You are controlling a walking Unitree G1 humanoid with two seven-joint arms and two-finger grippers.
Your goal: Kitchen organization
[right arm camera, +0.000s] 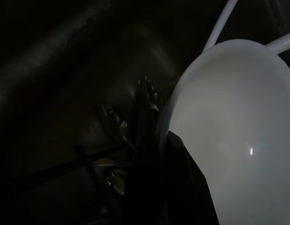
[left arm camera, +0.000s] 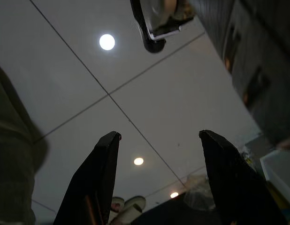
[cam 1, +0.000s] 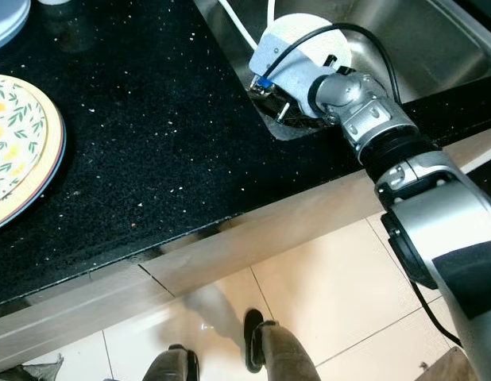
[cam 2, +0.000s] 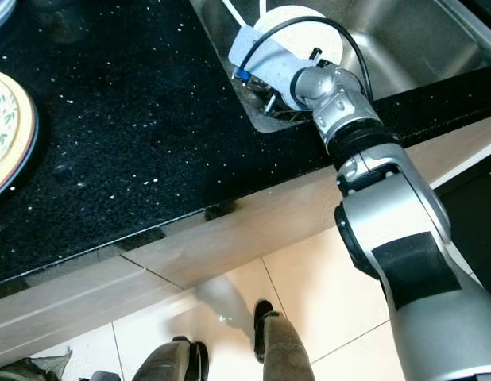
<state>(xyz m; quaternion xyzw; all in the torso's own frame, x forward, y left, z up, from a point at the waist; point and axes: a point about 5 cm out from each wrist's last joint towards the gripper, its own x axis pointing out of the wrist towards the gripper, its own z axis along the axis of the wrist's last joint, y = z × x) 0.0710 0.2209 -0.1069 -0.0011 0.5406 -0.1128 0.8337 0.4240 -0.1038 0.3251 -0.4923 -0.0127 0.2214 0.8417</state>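
- A black speckled countertop (cam 1: 142, 135) takes up most of the head views, with a pale stone edge along its front and cream floor tiles (cam 1: 325, 294) below.
- A stainless steel sink (cam 1: 436, 40) is sunk into the counter at the far right.
- The silver right arm (cam 2: 388, 238) reaches from the lower right up over the counter edge and down into the near corner of the sink.
- A stack of plates (cam 1: 15, 143) lies on the counter at the far left; the top one has a leaf pattern, and blue and cream rims show beneath it.
- A white bowl (right arm camera: 239, 131) sits in the sink's near corner, tilted, its pale smooth surface facing the right wrist camera; two white sticks rise past its far rim.
- The right gripper (right arm camera: 159, 154) is at the bowl's rim: one black finger (right arm camera: 187, 183) lies against the white surface and the other runs just beside the rim's outer edge, so the fingers appear pinched on the rim.
- Some metal cutlery (right arm camera: 117, 126) lies in the dark sink bottom just beside the bowl.
- The left gripper (left arm camera: 159, 178) hangs low over the floor tiles, its two black fingers spread wide apart with nothing between them.
- A person's shoes and trouser legs (cam 1: 269, 349) stand on the tiles near the counter front.
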